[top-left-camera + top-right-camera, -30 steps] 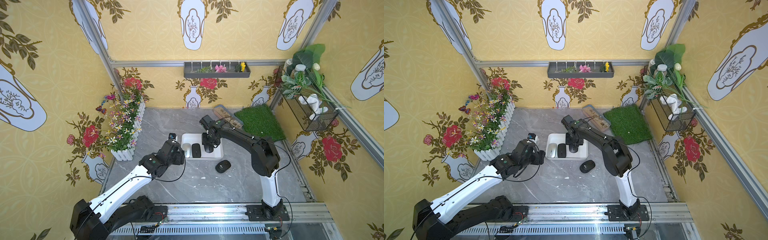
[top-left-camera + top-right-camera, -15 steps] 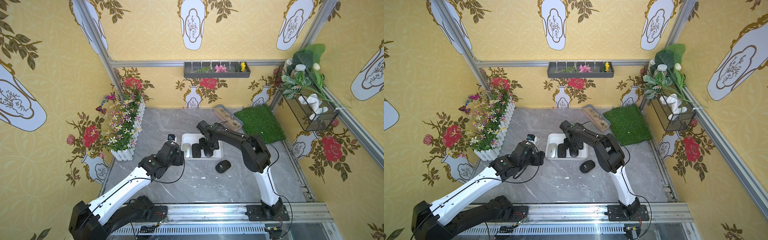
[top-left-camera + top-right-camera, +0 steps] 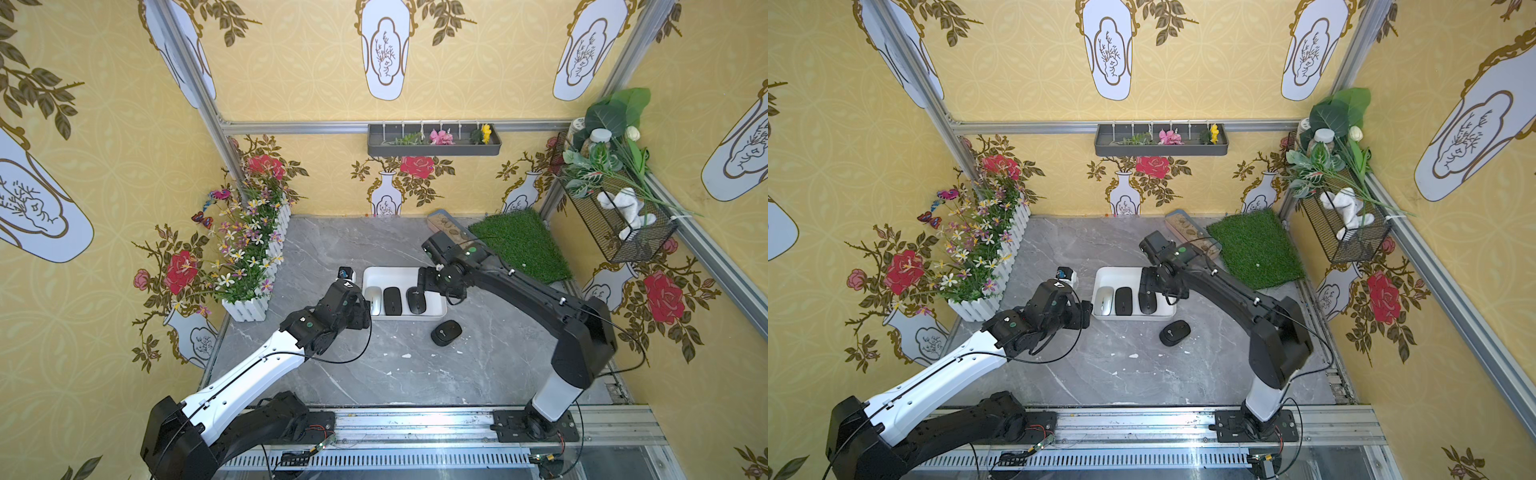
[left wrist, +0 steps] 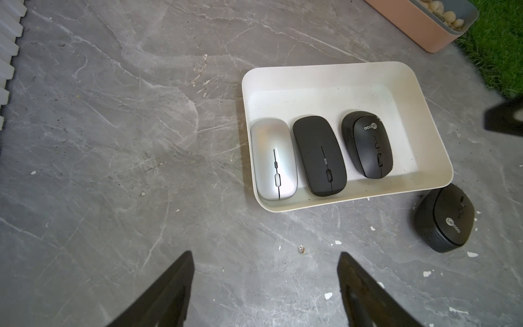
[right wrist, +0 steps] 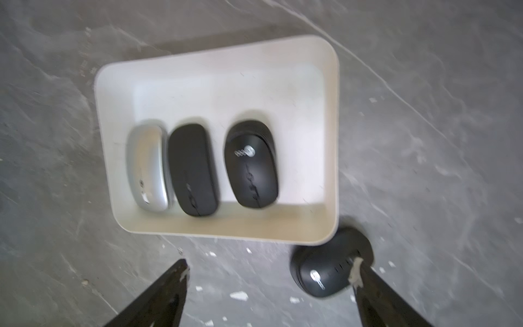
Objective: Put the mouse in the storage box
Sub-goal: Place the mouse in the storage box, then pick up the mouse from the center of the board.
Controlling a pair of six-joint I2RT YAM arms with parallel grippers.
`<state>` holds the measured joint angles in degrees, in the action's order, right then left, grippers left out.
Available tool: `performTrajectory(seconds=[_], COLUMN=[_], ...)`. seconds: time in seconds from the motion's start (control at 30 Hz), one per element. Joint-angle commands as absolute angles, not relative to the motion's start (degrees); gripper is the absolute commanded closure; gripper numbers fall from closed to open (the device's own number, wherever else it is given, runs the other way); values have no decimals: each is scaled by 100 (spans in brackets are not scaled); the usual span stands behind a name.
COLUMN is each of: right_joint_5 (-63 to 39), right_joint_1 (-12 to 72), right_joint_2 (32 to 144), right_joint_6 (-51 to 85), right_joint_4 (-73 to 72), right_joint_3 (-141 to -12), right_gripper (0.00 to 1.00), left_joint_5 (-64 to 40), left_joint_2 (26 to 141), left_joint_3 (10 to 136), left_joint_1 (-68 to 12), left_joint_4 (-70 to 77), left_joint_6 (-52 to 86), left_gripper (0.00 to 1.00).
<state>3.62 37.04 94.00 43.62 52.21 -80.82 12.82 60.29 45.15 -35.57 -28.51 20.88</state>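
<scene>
The white storage box (image 3: pixel 390 275) (image 3: pixel 1124 275) lies mid-table and holds three mice side by side: a silver one (image 4: pixel 274 158), a flat black one (image 4: pixel 319 155) and a rounded black one (image 4: pixel 366 143) (image 5: pixel 250 162). A fourth mouse (image 3: pixel 446 332) (image 3: pixel 1174 332) (image 5: pixel 322 271), black, lies on the table just outside the box's near right corner. My right gripper (image 3: pixel 420 284) (image 5: pixel 270 266) hovers over the box's right part, open and empty. My left gripper (image 3: pixel 365 308) (image 4: pixel 266 254) stays open and empty beside the box's left end.
A pink tray of pebbles (image 3: pixel 446 224) (image 4: pixel 418 25) and a green turf mat (image 3: pixel 519 245) lie behind the box to the right. A white picket planter of flowers (image 3: pixel 249 249) lines the left edge.
My right gripper has opened wide, left the rounded black mouse lying in the box and drawn back above it. The left arm has barely shifted.
</scene>
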Motion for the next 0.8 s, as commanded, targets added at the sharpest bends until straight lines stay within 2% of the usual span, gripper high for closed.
performTrajectory(seconds=[0.0, 0.07, 0.17, 0.77], right_joint_5=[554, 403, 248, 112], right_joint_1=[3665, 3574, 3428, 3603], right_joint_2=[8613, 8326, 8372, 10149], right_joint_6=[5075, 5158, 5155, 5176], right_joint_4=[5658, 5529, 5512, 4545], right_joint_3=[-7145, -6585, -6441, -6719], right_gripper=[8, 8, 7, 3], left_joint_5=[1168, 1152, 1095, 1071], left_joint_2=[6123, 6221, 6351, 6065], left_joint_3=[4433, 4435, 4462, 4249], left_joint_1=[-3567, -3572, -3577, -3577], left_joint_4=[-2532, -2501, -2487, -2596], left_joint_6=[2018, 2017, 2005, 1855], left_gripper=[18, 18, 18, 16])
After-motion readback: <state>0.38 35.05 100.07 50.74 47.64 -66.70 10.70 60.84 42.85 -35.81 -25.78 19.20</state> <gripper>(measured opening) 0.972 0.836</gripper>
